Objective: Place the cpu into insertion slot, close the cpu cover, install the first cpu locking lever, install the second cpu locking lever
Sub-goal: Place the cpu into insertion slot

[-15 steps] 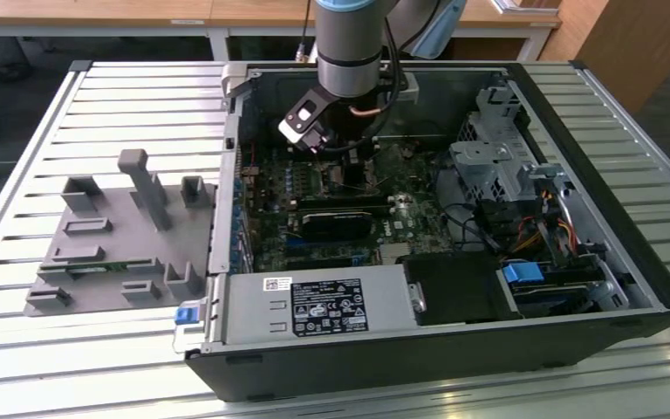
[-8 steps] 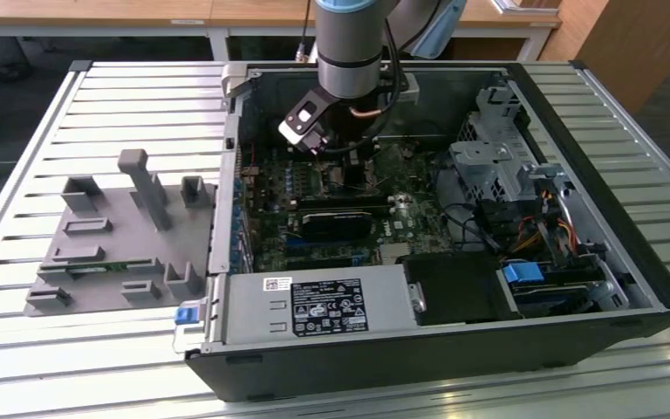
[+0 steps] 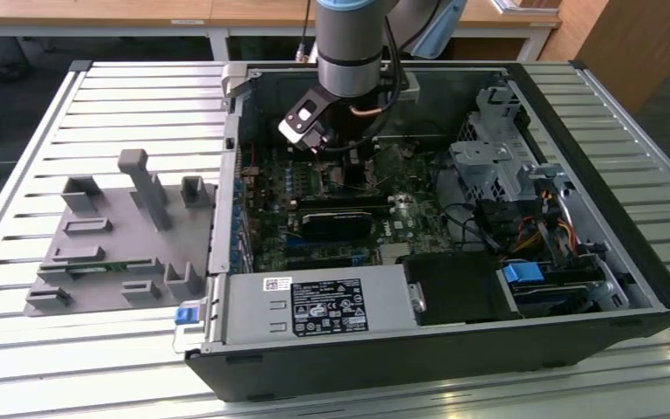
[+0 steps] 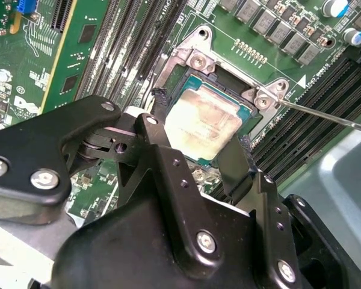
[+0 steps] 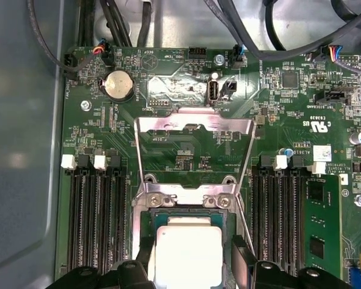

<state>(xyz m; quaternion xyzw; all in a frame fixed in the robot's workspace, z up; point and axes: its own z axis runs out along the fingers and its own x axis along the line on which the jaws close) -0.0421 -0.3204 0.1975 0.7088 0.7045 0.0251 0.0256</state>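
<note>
Gripper [image 4: 201,129], black and angular, lowered inside an opened computer case [image 3: 428,367]. Its two fingers [image 4: 237,165] stand parted, one on each side of the cpu [image 5: 189,256], with a narrow dark gap at either edge in the first wrist view.

The cpu, a flat square with a dull silvery top, lies level in the insertion slot [image 5: 186,212]. The slot's black rim shows around it. The cpu cover [image 5: 194,123], a thin bright metal frame, is swung open away from the slot, and the board shows through its window. A thin steel rod [image 4: 325,115] runs out from beside one screwed corner bracket.

The green circuit board [image 5: 277,102] carries long black memory slots [image 5: 96,217] on both sides of the slot, and a round coin cell [image 5: 118,84] beyond the cover.

The case rests on a slatted metal table [image 3: 126,87]. A grey moulded fixture [image 3: 114,236] sits at the exterior view's left. Wooden furniture stands behind.
</note>
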